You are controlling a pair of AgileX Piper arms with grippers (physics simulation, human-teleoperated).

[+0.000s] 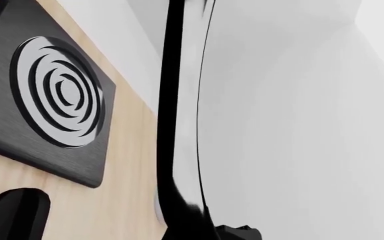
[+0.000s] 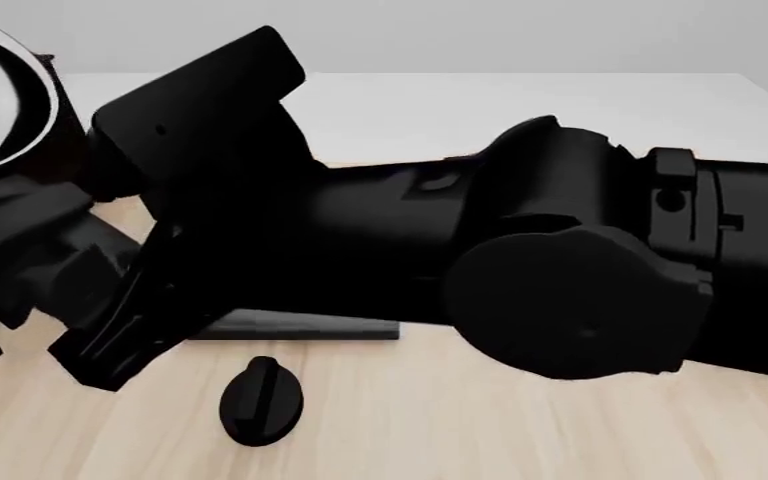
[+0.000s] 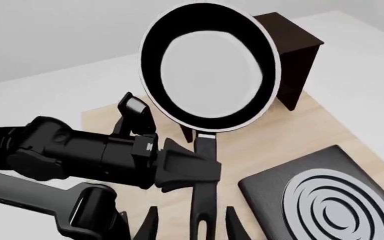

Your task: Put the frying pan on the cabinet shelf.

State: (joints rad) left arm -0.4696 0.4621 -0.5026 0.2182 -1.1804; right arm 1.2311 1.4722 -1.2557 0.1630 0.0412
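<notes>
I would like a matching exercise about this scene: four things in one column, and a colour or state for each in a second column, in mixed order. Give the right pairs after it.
Things:
1. frying pan
2. cabinet
3. square plate
4. knob

Colour or state:
A. black, with silver rings on top
B. dark brown and boxy
C. up in the air, gripped at its handle
D. small and black, with a ridge across its top

Pairs: 1-C, 2-B, 3-A, 4-D
</notes>
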